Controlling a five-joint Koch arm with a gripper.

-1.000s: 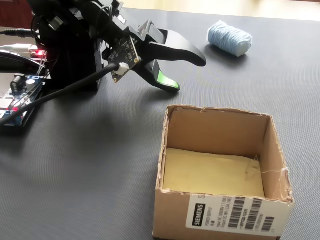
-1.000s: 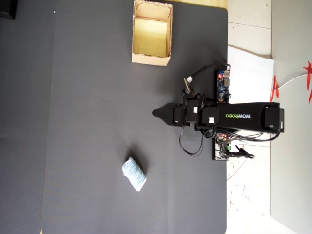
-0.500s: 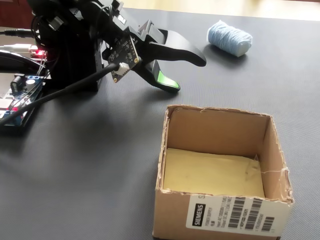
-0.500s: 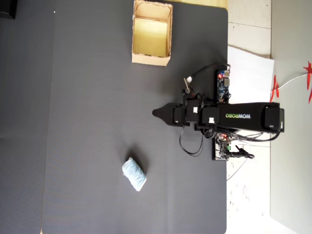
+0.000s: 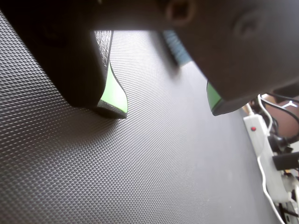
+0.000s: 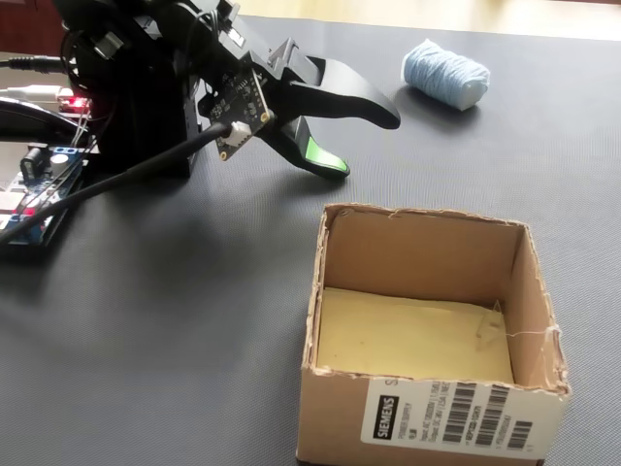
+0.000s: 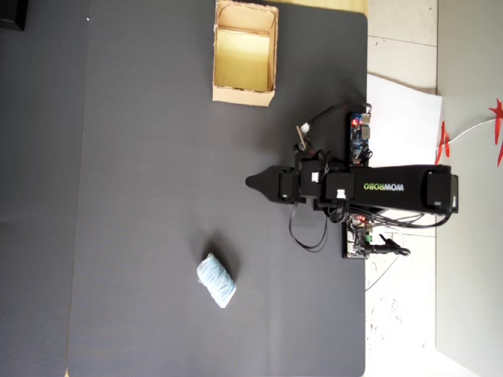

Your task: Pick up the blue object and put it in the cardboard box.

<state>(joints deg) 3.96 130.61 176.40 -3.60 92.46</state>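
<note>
On the black mat (image 7: 141,157), overhead view, the arm (image 7: 393,188) lies folded near the right edge, gripper (image 7: 253,182) pointing left over bare mat. Jaws parted a moderate way, nothing between them: wrist view shows the gripper (image 5: 163,105) as two dark fingers with green pads (image 5: 112,91) and textured mat in the gap, part of the blue yarn visible beyond, by the right finger; fixed view shows the gripper (image 6: 364,141) with the upper black finger above the lower green-tipped one, clear space between. Yarn (image 7: 215,280), pale blue, lies on the mat well apart from the jaws, below and left of the tip in the overhead view, touching nothing. In the fixed view the yarn (image 6: 444,74) sits beyond the fingertips to the right, not in line with the gap. Box (image 7: 244,94) stands open at the top of the mat, above the gripper and far from the yarn; in the fixed view the box (image 6: 427,422) is nearest the camera, walls upright, yellowish floor, white barcode label on its front. Circuit boards (image 7: 358,137) and cables sit beside the arm base.
</note>
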